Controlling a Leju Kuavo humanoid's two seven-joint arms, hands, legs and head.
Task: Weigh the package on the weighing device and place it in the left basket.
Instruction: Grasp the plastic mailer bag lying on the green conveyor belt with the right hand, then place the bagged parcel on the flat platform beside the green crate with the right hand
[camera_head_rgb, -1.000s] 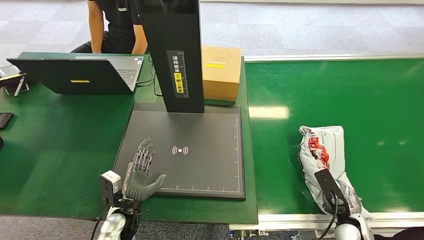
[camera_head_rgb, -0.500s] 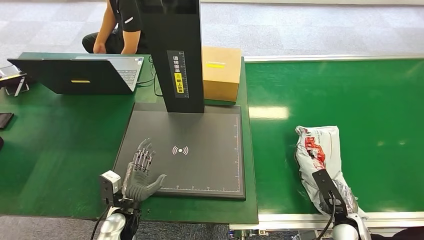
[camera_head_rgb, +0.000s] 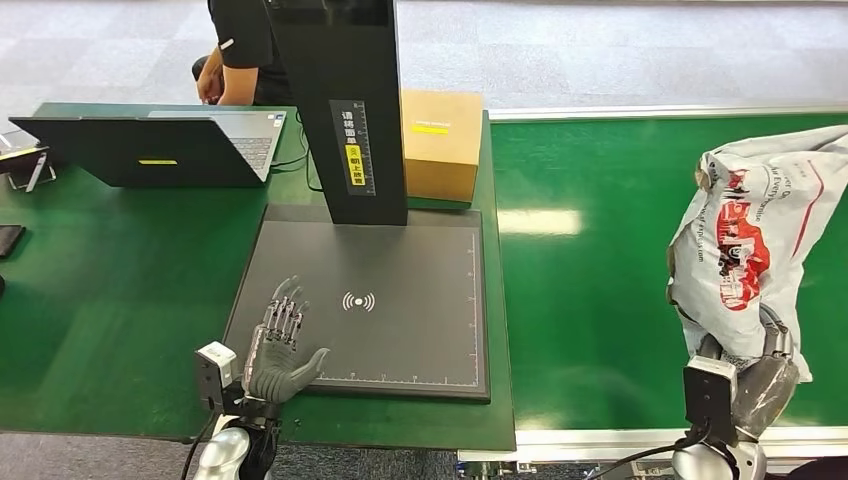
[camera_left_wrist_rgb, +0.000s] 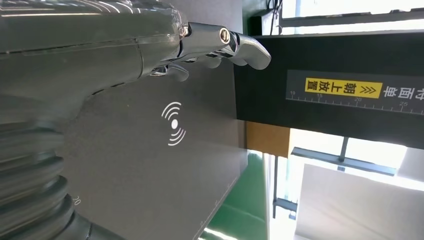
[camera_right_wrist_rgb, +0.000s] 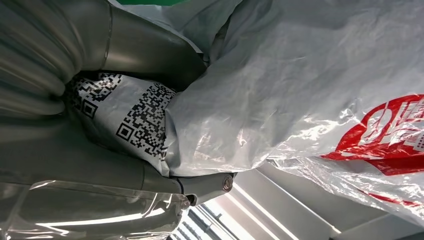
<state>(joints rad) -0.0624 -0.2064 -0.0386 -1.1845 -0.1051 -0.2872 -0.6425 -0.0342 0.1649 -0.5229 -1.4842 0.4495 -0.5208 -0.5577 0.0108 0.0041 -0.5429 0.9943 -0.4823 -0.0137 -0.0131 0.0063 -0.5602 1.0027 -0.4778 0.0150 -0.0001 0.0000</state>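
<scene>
The right hand (camera_head_rgb: 765, 375) is gripping the package (camera_head_rgb: 752, 240) by its lower end, with the fingers wrapped around the crumpled plastic. The package, a white plastic mailer with red print, is standing up from the hand and leaning over the green conveyor belt (camera_head_rgb: 600, 260), clear of its surface. In the right wrist view the thumb (camera_right_wrist_rgb: 150, 50) is pressing on one side of the bag (camera_right_wrist_rgb: 280, 100) and a finger (camera_right_wrist_rgb: 200, 185) is closing on the other, pinching the part that carries the printed square codes.

The left hand (camera_head_rgb: 281, 345) is lying over the near left corner of the weighing device (camera_head_rgb: 420, 300), a dark flat plate with a white wireless mark at its middle. Its fingers are stretched out and slightly apart, holding nothing; whether the palm is touching the plate cannot be told. The left wrist view is showing the fingertips (camera_left_wrist_rgb: 245, 47) reaching out above the plate (camera_left_wrist_rgb: 150, 175), toward the black upright column (camera_left_wrist_rgb: 325, 95).

The package is well apart from the weighing device, off to the right of it, across the belt. The column (camera_head_rgb: 345, 110) is rising from the far edge of the plate, and a brown cardboard box (camera_head_rgb: 441, 145) is sitting just beside it. A laptop (camera_head_rgb: 150, 150) is standing open on the green table (camera_head_rgb: 100, 300), and a person (camera_head_rgb: 240, 50) is sitting behind it.
</scene>
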